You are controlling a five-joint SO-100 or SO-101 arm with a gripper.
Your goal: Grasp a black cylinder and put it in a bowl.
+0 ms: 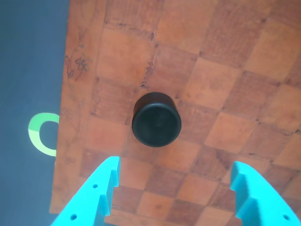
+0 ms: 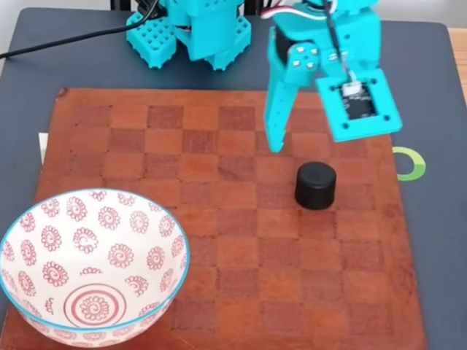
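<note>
The black cylinder stands upright on the right half of the wooden checkerboard. In the wrist view the cylinder sits centred just ahead of my gripper, whose two turquoise fingers are spread wide apart with nothing between them. In the fixed view my gripper hovers just behind and above the cylinder, without touching it. The white bowl with red spiral flowers and a light blue rim rests at the board's near left corner, holding nothing.
A green ring mark lies on the dark table just off the board's right edge, also seen as the green ring in the wrist view. The arm's turquoise base and a black cable stand behind the board.
</note>
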